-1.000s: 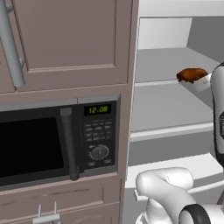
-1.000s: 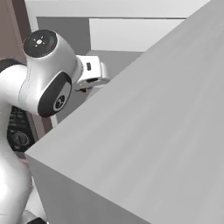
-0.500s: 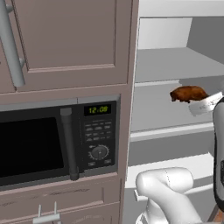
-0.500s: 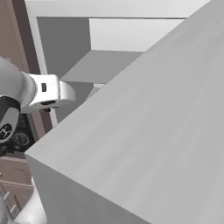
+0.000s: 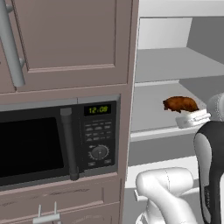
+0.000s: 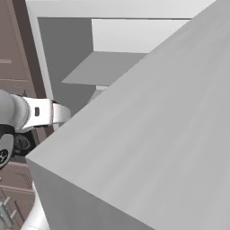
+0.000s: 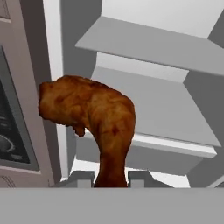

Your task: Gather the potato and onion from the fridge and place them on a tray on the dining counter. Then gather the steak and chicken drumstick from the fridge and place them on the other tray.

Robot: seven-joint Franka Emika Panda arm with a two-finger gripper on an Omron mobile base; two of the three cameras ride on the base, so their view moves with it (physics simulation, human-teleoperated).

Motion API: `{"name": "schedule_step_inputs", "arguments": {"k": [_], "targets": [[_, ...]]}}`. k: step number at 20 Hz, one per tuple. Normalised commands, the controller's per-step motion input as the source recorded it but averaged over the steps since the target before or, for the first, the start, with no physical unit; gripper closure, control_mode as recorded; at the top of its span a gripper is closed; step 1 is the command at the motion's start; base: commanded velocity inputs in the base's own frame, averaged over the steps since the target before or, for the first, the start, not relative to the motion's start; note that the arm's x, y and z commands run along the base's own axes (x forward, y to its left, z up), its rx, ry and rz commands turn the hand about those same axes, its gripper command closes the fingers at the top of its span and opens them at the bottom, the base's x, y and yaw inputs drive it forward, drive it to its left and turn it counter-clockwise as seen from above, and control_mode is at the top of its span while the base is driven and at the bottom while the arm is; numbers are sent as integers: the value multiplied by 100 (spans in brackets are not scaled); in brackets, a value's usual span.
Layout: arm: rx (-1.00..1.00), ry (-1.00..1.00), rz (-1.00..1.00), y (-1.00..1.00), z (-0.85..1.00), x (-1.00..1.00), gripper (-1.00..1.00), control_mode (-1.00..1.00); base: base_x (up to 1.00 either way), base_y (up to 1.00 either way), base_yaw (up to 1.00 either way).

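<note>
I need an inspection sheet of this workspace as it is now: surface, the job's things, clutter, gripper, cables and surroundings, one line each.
Surface: grey fridge shelves, bare where they show.
Job's things: drumstick, orange-brown, narrow end down between the fingers, plump end up; in the left base view it is in front of the open fridge. Steak, trays and dining counter: nothing seen.
Clutter: nothing seen.
Gripper: gripper shut on drumstick.
Cables: nothing seen.
Surroundings: brown cabinet with a long handle to the left of the fridge; black microwave below it, clock lit; the fridge door is close in the right base view.
</note>
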Motion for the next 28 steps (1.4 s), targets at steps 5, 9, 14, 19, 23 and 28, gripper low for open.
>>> {"name": "schedule_step_inputs", "arguments": {"k": [5, 9, 14, 19, 23, 28], "targets": [[1, -2, -4, 12, -4, -5, 100, -100, 0, 0, 0], [3, 0, -2, 21, -21, -23, 100, -100, 0, 0, 0], [0, 0, 0, 0, 0, 0, 100, 100, -93, 0, 0], [0, 0, 0, 0, 0, 0, 100, 100, -100, 0, 0], [0, 0, 0, 0, 0, 0, 100, 100, -100, -12, 0], [0, 0, 0, 0, 0, 0, 100, 100, -100, -63, 0]]}}
